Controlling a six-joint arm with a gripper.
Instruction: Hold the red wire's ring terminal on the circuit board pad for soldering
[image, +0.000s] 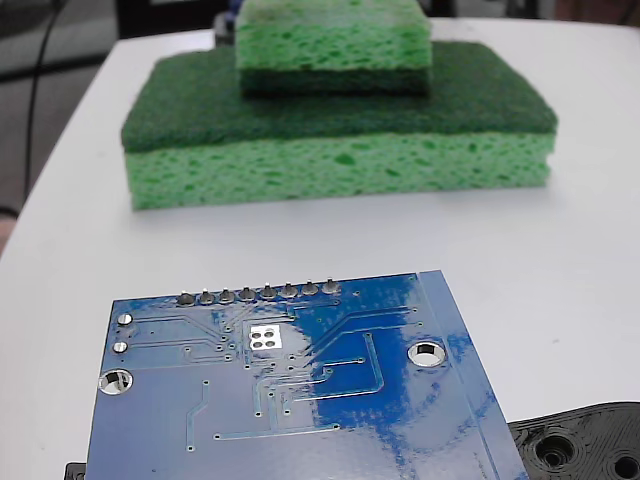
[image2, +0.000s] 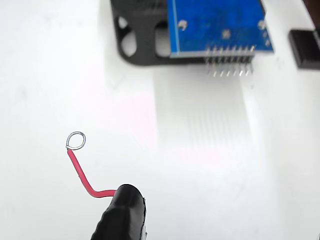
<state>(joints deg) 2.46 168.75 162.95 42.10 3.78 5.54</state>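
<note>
In the wrist view the end effector (image2: 122, 212) enters from 6 o'clock as a black, tape-wrapped tip, closed around the tail of the red wire (image2: 81, 174). The wire runs out toward 9 o'clock, then bends up to 12 o'clock and ends in the ring terminal (image2: 76, 140), a small silver loop hanging over bare white bench (image2: 60, 65). The loop is well apart from the circuit board (image2: 217, 25), which lies at 1 o'clock with its pin row pointing down toward 6 o'clock, resting on a black plastic part (image2: 137, 37).

In the fixed view the board (image: 290, 400) fills the 6 o'clock area, and the pad (image: 266, 337) (a silver square with four tiny holes) sits uncovered just below the solder row. Two stacked green sponges (image: 340, 130) stand at 12 o'clock.
</note>
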